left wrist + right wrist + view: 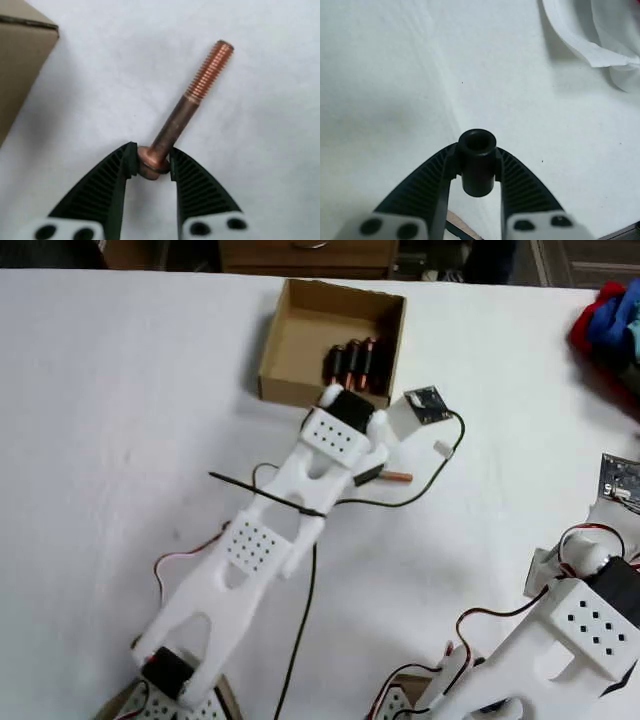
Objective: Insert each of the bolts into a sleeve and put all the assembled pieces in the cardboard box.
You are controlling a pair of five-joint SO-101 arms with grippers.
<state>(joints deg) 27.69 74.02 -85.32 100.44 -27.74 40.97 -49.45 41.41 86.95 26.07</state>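
Copper bolt [187, 107] head in left hand [152, 162]

Cardboard box [290, 390] at the far middle of the counter [120, 440], arms nearer.
Assembled pieces [352, 364] lie in the box by its right wall. Just before the box, the left pincer [152, 162] grips a bolt [185, 107] by the head, shank pointing right. The right pincer [477, 167] clasps a sleeve [477, 162].

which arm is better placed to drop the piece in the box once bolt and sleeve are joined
Left, probably. Its pincer grips the bolt by the head right beside the cardboard box. The right pincer, holding the sleeve, sits well away from the box.
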